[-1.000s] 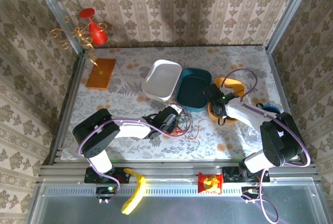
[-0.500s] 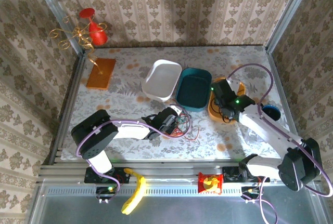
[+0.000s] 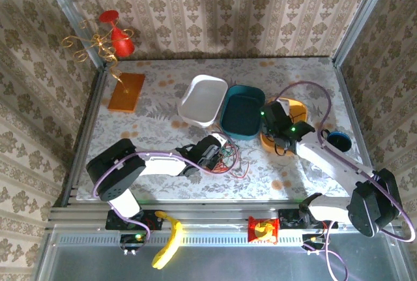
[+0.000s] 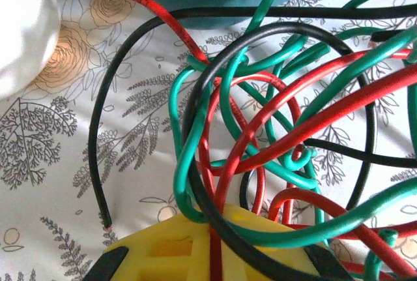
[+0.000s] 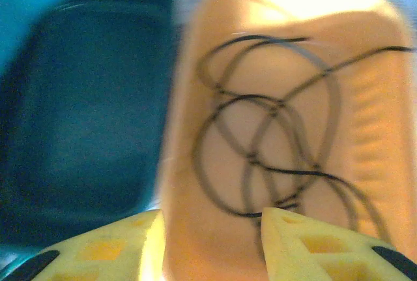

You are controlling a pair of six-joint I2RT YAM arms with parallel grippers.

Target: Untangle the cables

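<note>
Red, green and black cables point(image 4: 260, 137), knotted on the counter point(image 4: 58, 163) beside the teal bin point(image 3: 242, 111), could cinch tighter if the left jaws, clenched on strands at the knot's near edge, pull straight back. Right jaws hang parted and empty above black cables point(image 5: 260, 157) lying in the orange tray point(image 5: 384, 98).

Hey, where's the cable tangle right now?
In the top view the cable tangle lies front-centre on the table, held by the left gripper, just in front of the white bin and teal bin.
</note>
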